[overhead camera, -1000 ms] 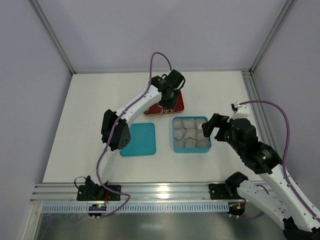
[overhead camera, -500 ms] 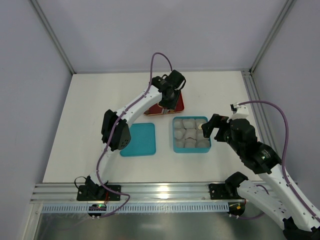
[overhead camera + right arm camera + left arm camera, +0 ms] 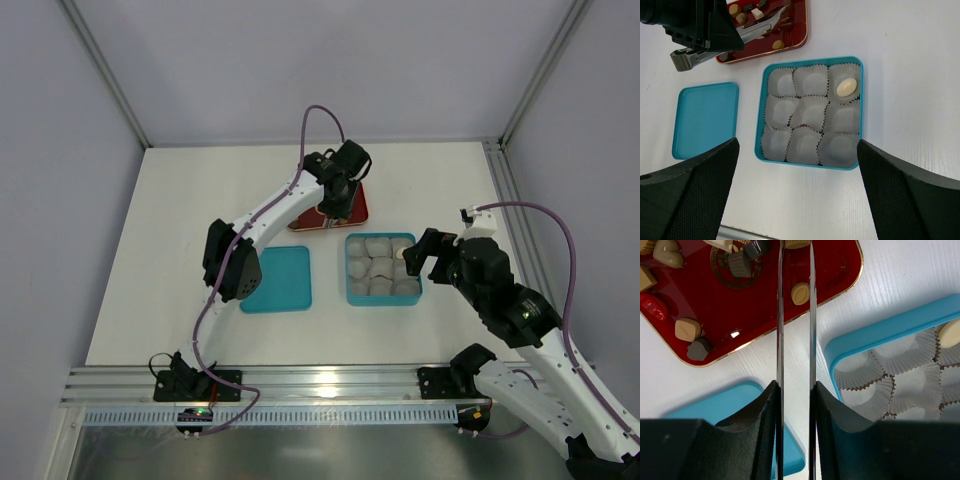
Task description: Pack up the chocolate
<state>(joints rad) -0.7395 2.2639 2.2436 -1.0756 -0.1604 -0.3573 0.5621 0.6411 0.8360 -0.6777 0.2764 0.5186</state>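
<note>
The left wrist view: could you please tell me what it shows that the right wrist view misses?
Only left wrist: a cream heart-shaped chocolate on the red rectangular tray. Only right wrist: all nine pale crinkled paper cups in the teal square box, eight empty. Both: the cream oval chocolate in a corner cup, the flat teal lid, the metal tongs.

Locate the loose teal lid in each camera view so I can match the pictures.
Top external: the teal lid lies flat just left of the box of paper cups.
Left wrist: bottom left, partly hidden.
Right wrist: left of centre, again left of the box.
Shared landmark: the red tray, higher in the picture than the lid in all three.
</note>
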